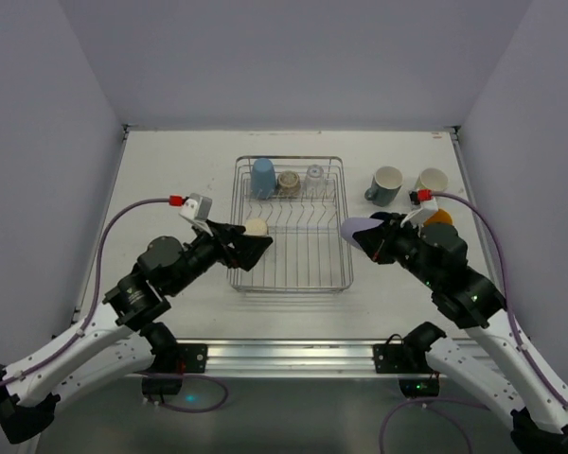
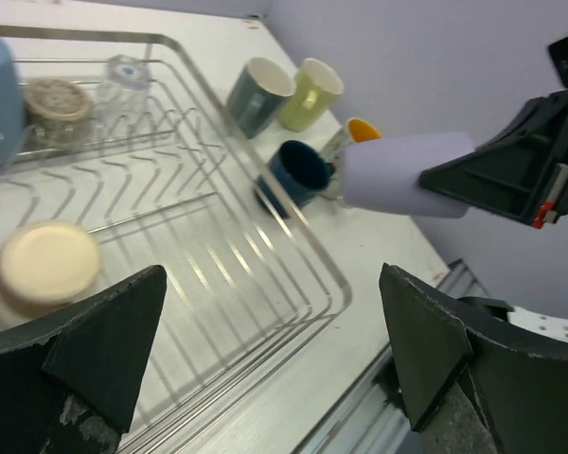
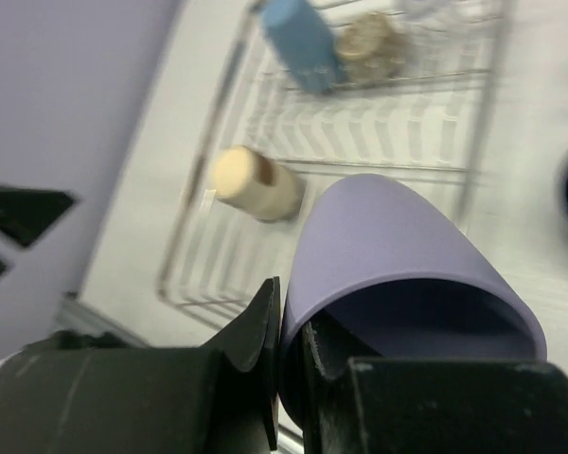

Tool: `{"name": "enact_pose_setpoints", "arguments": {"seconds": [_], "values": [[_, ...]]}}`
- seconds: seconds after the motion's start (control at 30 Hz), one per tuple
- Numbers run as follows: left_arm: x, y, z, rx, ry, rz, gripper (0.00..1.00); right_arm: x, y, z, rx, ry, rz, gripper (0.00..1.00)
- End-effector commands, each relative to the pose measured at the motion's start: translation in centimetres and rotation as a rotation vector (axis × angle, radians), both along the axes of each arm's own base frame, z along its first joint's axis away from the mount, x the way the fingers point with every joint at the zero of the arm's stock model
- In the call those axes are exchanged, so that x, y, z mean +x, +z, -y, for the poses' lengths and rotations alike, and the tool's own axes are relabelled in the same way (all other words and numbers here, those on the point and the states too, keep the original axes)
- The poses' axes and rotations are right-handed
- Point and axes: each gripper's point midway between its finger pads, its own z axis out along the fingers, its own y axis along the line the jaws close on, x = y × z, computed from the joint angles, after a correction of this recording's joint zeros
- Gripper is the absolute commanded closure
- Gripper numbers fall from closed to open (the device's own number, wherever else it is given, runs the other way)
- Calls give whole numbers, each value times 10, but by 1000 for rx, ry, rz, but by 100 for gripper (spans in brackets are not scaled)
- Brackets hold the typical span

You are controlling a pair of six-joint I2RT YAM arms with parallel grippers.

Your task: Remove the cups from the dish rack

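Rack: the dish rack (image 1: 303,255) sits at the middle of the top view, long side running away from the arm bases.
Cups in the rack: four. A light blue cup (image 1: 263,178), a beige cup (image 1: 289,182) and a clear cup (image 1: 314,177) stand in a row along the far edge, at the upper part of the rack. A cream cup (image 1: 256,227) rests alone near the rack's left rim, lower in the frame.
Left pincer: the left gripper (image 1: 260,252) is over the lower left part of the rack, just beside the cream cup. Its fingers are spread wide with nothing between them.
Right pincer: the right gripper (image 1: 374,236) is clamped on the rim of a lavender cup (image 1: 358,230), with one finger (image 3: 257,326) outside the wall and the other inside the mouth.
Lavender cup: held on its side just outside the rack's right rim, base pointing towards the rack and mouth towards the wrist.
Cups on the table: to the right of the rack, in the upper right of the top view, are a grey-teal mug (image 1: 385,185) and a pale yellow-green mug (image 1: 433,180) side by side. An orange-lined cup (image 1: 438,218) is below them, partly hidden by the right arm. A dark blue cup (image 2: 298,170) lies close to the rack's right rim, seen clearly only from the left wrist.
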Motion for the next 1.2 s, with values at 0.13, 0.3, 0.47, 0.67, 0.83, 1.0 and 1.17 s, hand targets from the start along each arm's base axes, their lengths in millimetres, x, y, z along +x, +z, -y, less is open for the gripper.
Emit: {"name": "enact_pose_setpoints", "arguments": {"seconds": [0.13, 0.3, 0.47, 0.67, 0.83, 1.0, 1.17], "values": [[-5, -38, -71, 317, 193, -33, 2, -2, -69, 87, -510, -287, -269, 100], [-4, -48, -80, 365, 221, -40, 2, 11, -92, 85, -593, -286, -384, 100], [-1, -57, -78, 390, 217, -44, 2, 21, -130, 81, -623, -268, -487, 100], [0, -59, -69, 422, 179, -58, 2, 36, -170, 72, -637, -232, -560, 98], [6, -59, -57, 451, 156, -81, 2, 43, -187, 63, -637, -193, -585, 92], [18, -57, -41, 490, 139, -104, 2, 46, -193, 64, -652, -191, -589, 71], [37, -65, -34, 558, 183, -129, 2, 47, -171, 65, -616, -209, -522, 48]]}}
